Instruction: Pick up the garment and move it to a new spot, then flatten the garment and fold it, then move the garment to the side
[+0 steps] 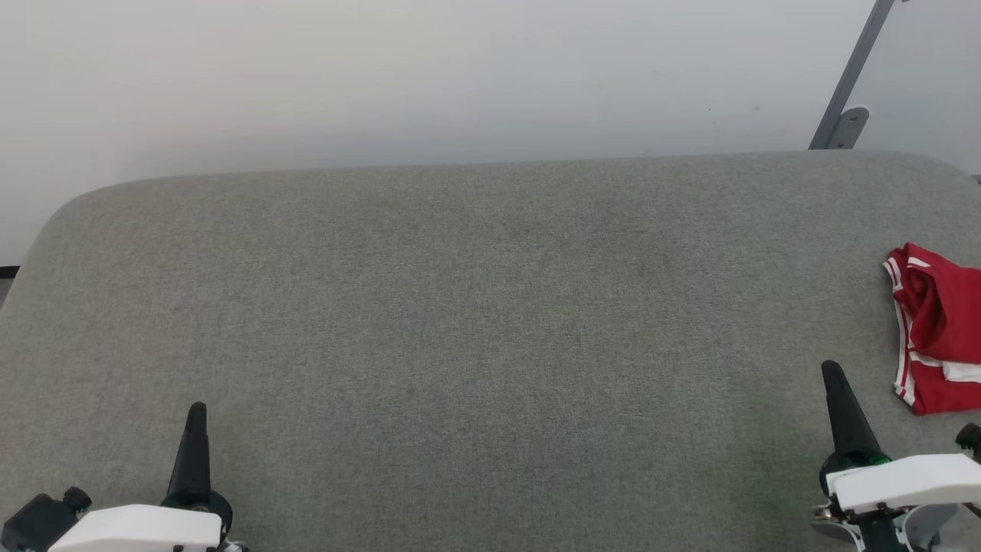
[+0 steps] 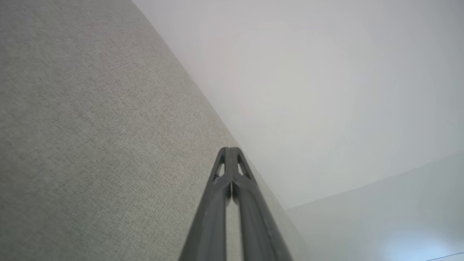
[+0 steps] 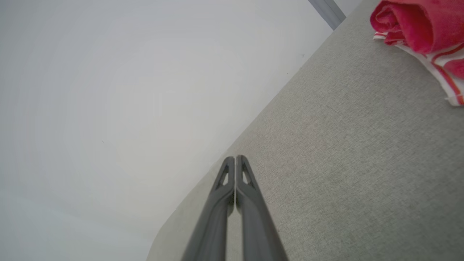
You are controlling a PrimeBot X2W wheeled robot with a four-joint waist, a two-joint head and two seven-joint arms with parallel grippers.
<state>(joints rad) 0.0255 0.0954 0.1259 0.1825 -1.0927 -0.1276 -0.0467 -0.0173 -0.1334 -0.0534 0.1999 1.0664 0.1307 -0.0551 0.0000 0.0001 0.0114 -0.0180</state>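
The garment [image 1: 939, 330] lies folded at two o'clock of the nearer right pincer [image 1: 831, 369]; it and the left pincer [image 1: 197, 410] are closed, empty.

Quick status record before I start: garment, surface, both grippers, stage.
garment: red with white striped trim, folded up, lying at the table's right side, partly cut off by the head view's edge
table: grey fabric-covered top, rounded far corners
left gripper: fingers shut, holding nothing
right gripper: fingers shut, holding nothing, nearer the garment but apart from it
stage: garment folded and moved to the side
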